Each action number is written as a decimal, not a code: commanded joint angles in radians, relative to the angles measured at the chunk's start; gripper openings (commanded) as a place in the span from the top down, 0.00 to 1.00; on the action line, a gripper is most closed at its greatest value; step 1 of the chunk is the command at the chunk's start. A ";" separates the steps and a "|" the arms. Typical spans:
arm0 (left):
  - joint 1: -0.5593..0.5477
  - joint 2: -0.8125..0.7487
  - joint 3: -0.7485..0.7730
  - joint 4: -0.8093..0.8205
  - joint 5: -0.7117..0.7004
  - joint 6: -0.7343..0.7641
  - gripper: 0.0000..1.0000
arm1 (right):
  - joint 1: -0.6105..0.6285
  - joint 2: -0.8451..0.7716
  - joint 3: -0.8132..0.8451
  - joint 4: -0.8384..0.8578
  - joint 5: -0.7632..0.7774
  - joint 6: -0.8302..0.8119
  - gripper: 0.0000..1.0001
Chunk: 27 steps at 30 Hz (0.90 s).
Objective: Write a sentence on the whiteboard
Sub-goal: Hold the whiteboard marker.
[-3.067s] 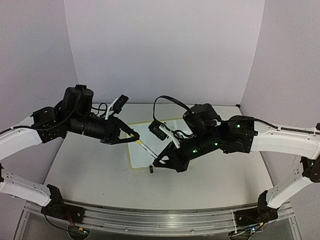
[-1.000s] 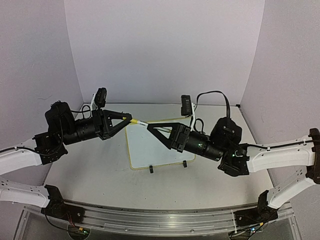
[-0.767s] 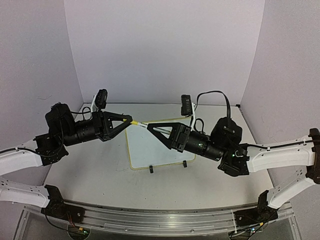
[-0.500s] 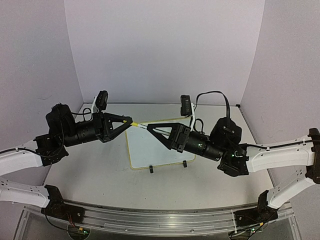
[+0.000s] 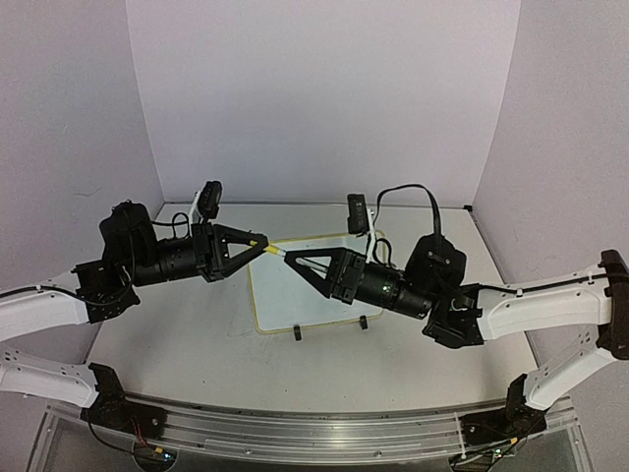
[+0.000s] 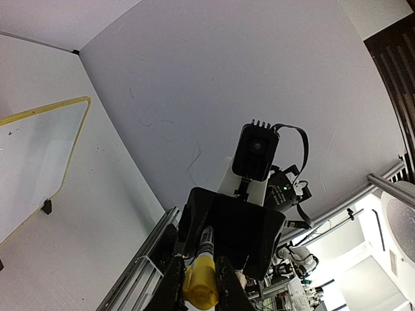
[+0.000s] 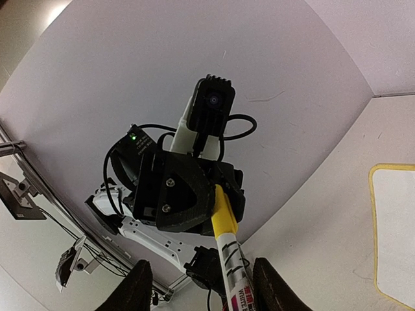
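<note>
The marker (image 5: 276, 250) spans both claws above the whiteboard's (image 5: 295, 300) far edge: your left gripper (image 5: 261, 242) clamps its cap (image 6: 198, 288), right gripper's (image 5: 288, 258) fingers stand apart around the barrel

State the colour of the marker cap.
Yellow. The cap shows best in the left wrist view.

Pale lilac back wall (image 5: 324, 98) stands beyond the left pincer (image 5: 258, 242) and right pincer (image 5: 289, 259). Matching left wall (image 5: 59, 118) and right wall (image 5: 575, 118) flank them. Off-white table (image 5: 167, 334) lies beneath. Metal rail (image 5: 295, 433) runs nearer, along its edge.
</note>
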 commanded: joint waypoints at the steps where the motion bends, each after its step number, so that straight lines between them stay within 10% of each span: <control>1: 0.000 0.023 0.040 -0.020 0.012 0.014 1.00 | 0.004 0.002 0.051 0.059 -0.022 0.002 0.54; 27: -0.007 0.044 0.046 -0.034 0.071 0.024 1.00 | 0.004 0.014 0.038 0.103 0.006 0.009 0.84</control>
